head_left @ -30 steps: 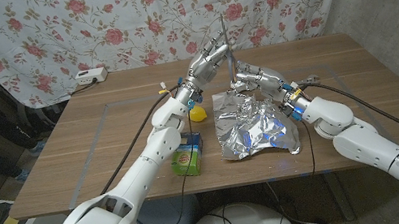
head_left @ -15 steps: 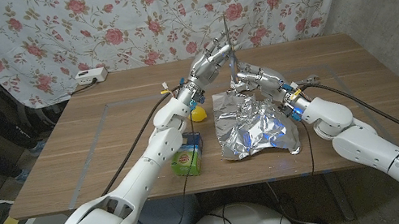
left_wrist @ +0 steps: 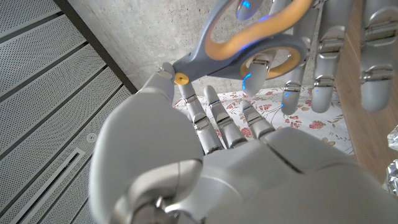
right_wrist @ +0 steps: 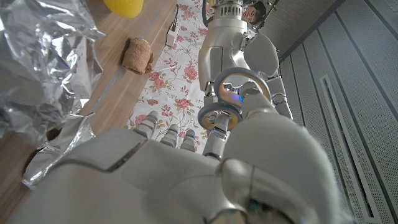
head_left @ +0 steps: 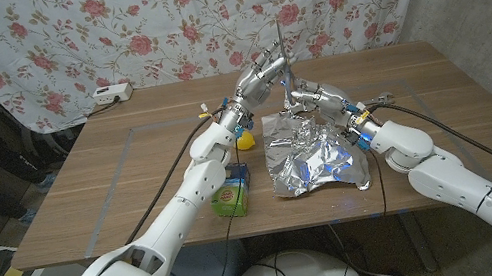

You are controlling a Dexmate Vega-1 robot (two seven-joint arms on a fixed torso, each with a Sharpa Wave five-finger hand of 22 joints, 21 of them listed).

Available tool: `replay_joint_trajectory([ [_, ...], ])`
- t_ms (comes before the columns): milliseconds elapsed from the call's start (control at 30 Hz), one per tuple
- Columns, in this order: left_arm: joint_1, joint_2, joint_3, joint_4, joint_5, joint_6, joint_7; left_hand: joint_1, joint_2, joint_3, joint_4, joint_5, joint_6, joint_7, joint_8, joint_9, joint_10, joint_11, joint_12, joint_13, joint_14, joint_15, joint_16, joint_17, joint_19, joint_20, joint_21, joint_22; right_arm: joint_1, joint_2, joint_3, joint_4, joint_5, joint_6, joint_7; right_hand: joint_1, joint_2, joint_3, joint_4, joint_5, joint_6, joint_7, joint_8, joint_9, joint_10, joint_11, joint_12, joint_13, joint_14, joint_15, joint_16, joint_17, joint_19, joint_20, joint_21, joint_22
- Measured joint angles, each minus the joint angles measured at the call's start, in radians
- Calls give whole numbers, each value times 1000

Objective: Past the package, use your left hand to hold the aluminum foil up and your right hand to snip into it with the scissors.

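Gripping, right robot hand: your right robot hand has its fingers through the orange-lined handle loops of the scissors; it is open, not clamped on them.
Gripping, left robot hand: your left robot hand is raised beside the scissors, fingers reaching to about the pivot. It grips them. It holds no foil.
Scissors axis: blades point nearly straight up, handles low, between the two robot hands.
Foil position: the aluminum foil lies crumpled on the desk, below and nearer to the robot than both robot hands. Nothing lifts it.
Package position: the green package stands near the desk's front edge, to the left of the foil. A small yellow object sits just behind it.
Key relation: the foil's far edge lies just under your right robot hand, and your left robot hand hangs above and to the left of it. In my judgement, the left must come down and forward to raise a flap, and the blades must tip down from upright to meet it.
Writing: the package carries a round emblem, too small to read. No other lettering is legible.
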Motion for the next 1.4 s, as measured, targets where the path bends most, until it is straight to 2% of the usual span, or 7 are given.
replay_joint_trajectory([
  [567, 3, -8, 2, 6, 0, -7, 4, 1, -2, -4, 4, 0, 5, -5, 0, 0, 0, 0, 1, 3, 2, -1, 0, 5, 0, 0, 0, 0, 11, 11, -16, -3, -6, -9, 0, 4, -4, -8, 8, 0, 5, 5, 0, -2, 15, 15, 0, 0, 0, 0, 0, 0, 4, 4, 0, 0],
  [800, 7, -7, 4, 3, 2, -10, 8, 2, -1, -4, 4, 4, 11, -11, 0, 0, 0, 0, 1, 6, 2, -1, 0, 9, 0, 0, 0, 0, 13, 12, -19, -3, -6, -12, 5, 0, -8, -18, 7, 0, 1, 20, -8, -2, 11, 58, 0, 0, 4, 14, 0, 0, 3, 11, 0, 0],
  [900, 9, -6, 5, 1, 10, -17, 15, 4, -1, -4, 4, 4, 13, -13, 0, 0, 0, 0, 1, 8, 2, -1, 0, 9, 0, 0, 0, 0, 14, 13, -21, -3, -5, -14, 7, -4, -12, -21, 10, 0, -2, 24, -12, -2, 12, 60, 0, 0, 0, 18, 0, 0, 6, 15, 0, 0],
  [1000, 12, -5, 7, -3, 24, -30, 29, 4, -1, -4, 4, 4, 16, -16, 0, 0, 0, 0, 0, 11, 4, 1, 0, 12, 4, -4, 0, 0, 18, 13, -26, -5, -5, -18, 9, -7, -15, -22, 11, 0, -13, 39, -13, -2, 7, 79, 0, 0, 2, 27, 0, 2, 5, 23, 0, 0],
  [1067, 13, -4, 7, -4, 28, -34, 35, 4, -1, -4, 4, 4, 16, -16, 0, 0, 4, 4, 0, 11, 4, 1, 0, 14, 4, -4, 0, -4, 19, 13, -28, -5, -5, -19, 10, -8, -16, -25, 14, 0, -15, 47, -13, -2, 8, 80, 0, 0, 2, 27, 0, 3, 5, 23, 0, 0],
  [1267, 16, -3, 10, -9, 39, -43, 49, 5, 0, -4, 4, 4, 22, -21, 0, 0, 6, 6, -1, 11, 4, 1, 0, 18, 0, -8, 0, -5, 23, 12, -34, -7, -6, -25, 14, -12, -20, -25, 14, 0, -15, 47, -13, -2, 7, 90, 0, 0, 1, 36, 0, 3, 0, 29, 0, 0],
  [1400, 18, -2, 12, -12, 41, -47, 53, 5, 0, -4, 4, 4, 22, -21, 0, 0, 5, 5, -3, 10, 4, 1, 0, 18, 0, -8, 0, -5, 25, 12, -38, -7, -6, -29, 20, -6, -26, -31, 8, 0, -14, 54, -13, -2, 9, 92, 0, 0, 2, 38, 0, 3, 0, 29, 0, 0],
])
